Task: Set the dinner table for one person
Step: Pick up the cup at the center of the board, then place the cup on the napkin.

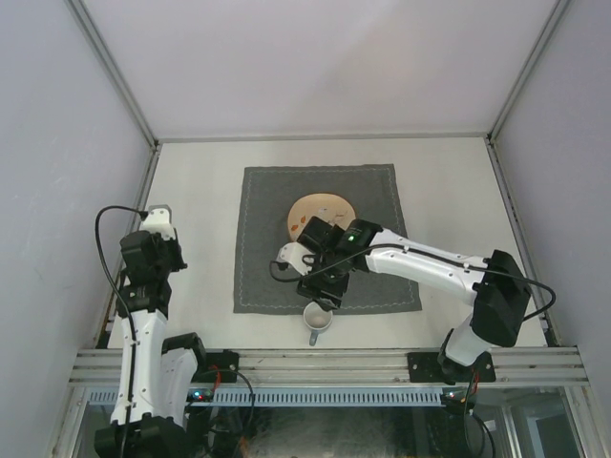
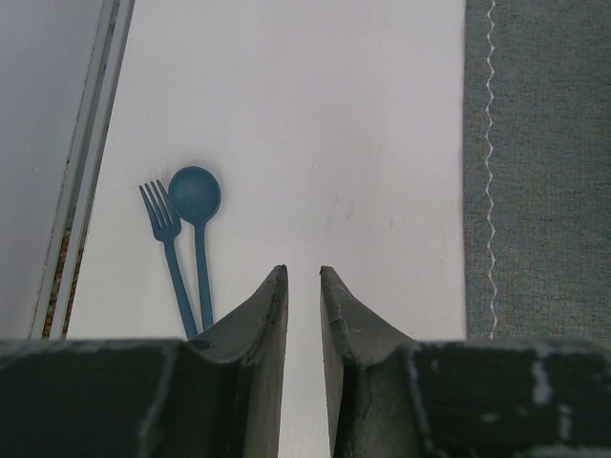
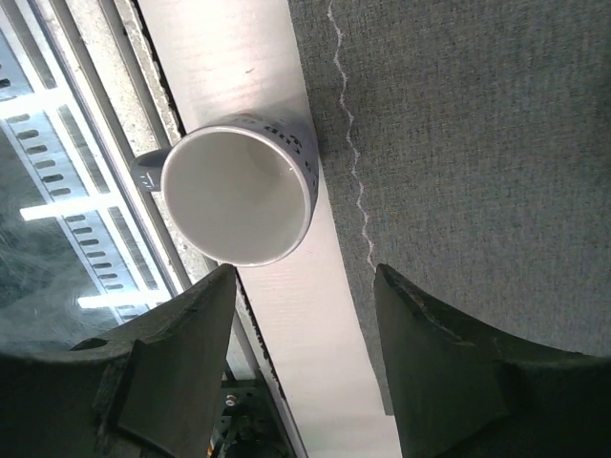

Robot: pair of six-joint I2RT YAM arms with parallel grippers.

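step: mug pick-up | right pincer (image 3: 304,279): open, empty, over white-lined grey mug (image 3: 234,196) | mug on large off-white counter (image 1: 196,191) beneath both arms, beside dark grey stitched cloth (image 1: 368,277) | left pincer (image 2: 303,277): narrowly parted, empty | advice: one finger inside rim, clear of handle

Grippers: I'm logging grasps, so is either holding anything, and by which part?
Nothing is held. The left gripper is empty; the right gripper stands open short of the mug.

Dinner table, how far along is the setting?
Done: plate on the grey placemat. In hand: nothing; the open right end effector hovers by the mug, which sits off the mat's near edge. Remaining: fork and spoon lie on bare dinner table, off the mat.
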